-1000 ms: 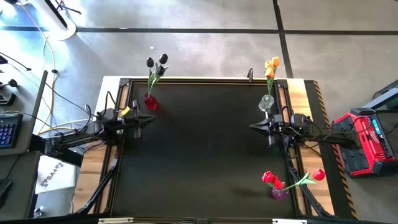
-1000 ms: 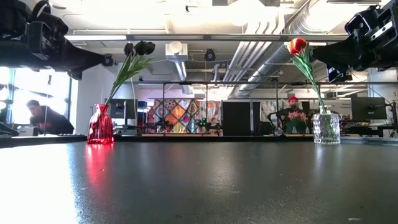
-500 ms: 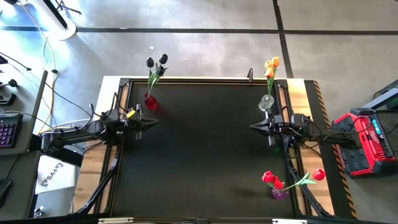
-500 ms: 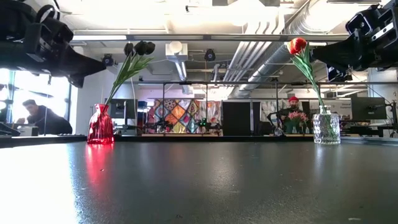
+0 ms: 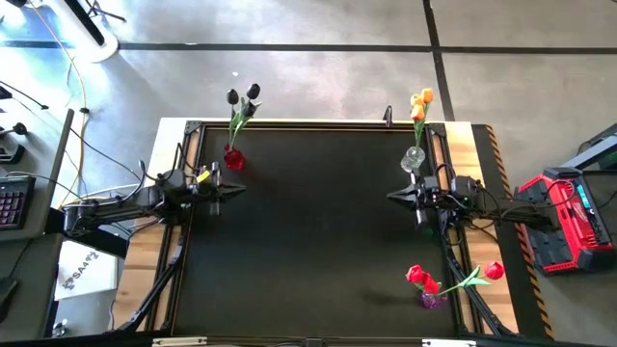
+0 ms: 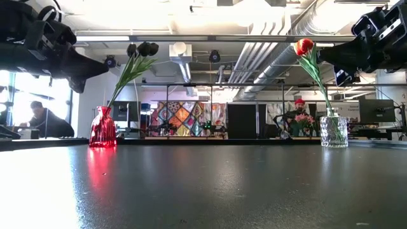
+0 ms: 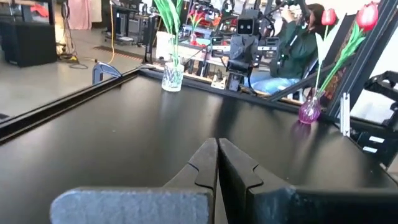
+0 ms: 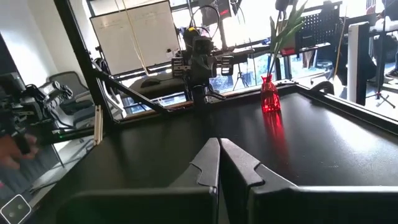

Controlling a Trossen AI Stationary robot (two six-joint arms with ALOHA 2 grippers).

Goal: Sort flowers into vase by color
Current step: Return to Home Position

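Okay, your left tool (image 5: 236, 189) is closed and empty, just beside the small red glass vase (image 5: 233, 158); its black-headed green-stemmed tulips (image 5: 243, 94) lean away, seemingly past the far edge of the dark surface (image 5: 308, 251); right tool (image 5: 392, 198) likewise closed.

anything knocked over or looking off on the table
Nothing has fallen: the red vase, clear vase and purple vase stand upright. One red tulip in the purple vase leans far sideways, out toward the table edge.
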